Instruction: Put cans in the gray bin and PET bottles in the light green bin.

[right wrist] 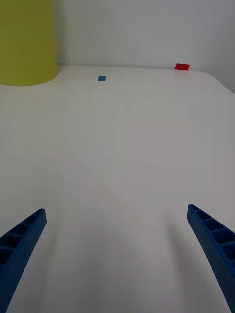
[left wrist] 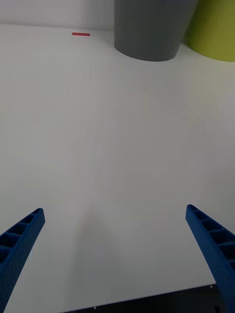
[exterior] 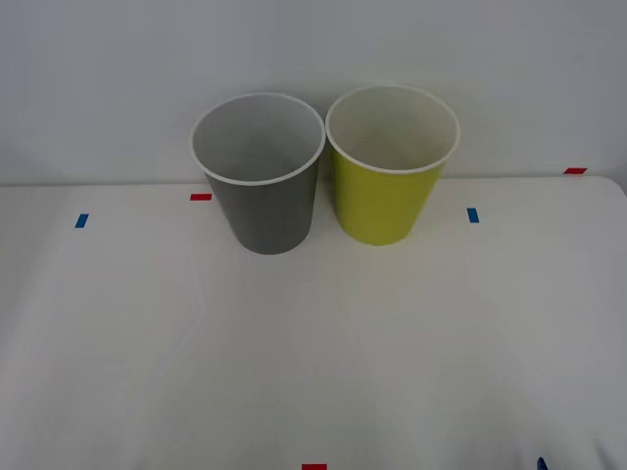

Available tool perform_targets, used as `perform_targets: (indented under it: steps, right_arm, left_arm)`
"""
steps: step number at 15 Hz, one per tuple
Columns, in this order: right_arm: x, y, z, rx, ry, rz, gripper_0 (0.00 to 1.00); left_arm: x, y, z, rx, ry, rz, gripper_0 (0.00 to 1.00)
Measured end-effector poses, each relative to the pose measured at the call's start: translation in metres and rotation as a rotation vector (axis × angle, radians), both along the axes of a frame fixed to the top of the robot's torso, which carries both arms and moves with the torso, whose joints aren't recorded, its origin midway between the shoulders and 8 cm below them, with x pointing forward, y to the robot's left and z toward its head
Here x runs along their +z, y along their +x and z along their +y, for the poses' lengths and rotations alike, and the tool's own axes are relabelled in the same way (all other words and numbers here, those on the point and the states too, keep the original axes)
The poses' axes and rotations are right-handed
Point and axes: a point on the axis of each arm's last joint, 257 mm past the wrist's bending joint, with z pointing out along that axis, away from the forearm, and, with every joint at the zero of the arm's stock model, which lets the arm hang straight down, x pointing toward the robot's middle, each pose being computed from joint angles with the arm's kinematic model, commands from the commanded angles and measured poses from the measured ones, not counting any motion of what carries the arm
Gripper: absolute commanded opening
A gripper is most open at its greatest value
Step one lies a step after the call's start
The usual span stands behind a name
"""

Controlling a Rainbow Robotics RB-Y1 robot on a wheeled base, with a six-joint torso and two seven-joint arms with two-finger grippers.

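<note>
Both grippers, left gripper (left wrist: 115,259) and right gripper (right wrist: 115,259), hang spread wide, empty, short of the gray bin (exterior: 261,176). Light green bin (exterior: 389,166) touches its right side. Bins look light, stiff, tippy; no can seen.

The front view looks forward and down from above onto the white table (exterior: 313,372), taking in the whole of the dark gray tapered bin with a white rim (exterior: 263,176) and the yellow-green tapered bin with a white rim (exterior: 390,166) standing side by side at the far edge against the wall

Each wrist camera sits low over the tabletop and looks across it at the bins' lower walls; the left one shares both bins with the front view, the right one the yellow-green bin
</note>
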Motion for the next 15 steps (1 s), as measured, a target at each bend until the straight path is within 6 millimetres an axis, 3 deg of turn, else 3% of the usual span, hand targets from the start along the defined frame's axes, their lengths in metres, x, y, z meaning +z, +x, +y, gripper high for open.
perform_targets:
  steps: [15]
  right_arm:
    - [0.0000, 0.0000, 0.0000, 0.000, 0.000, 0.000, 1.00]
  left_arm:
    - [0.0000, 0.0000, 0.0000, 0.000, 0.000, 0.000, 1.00]
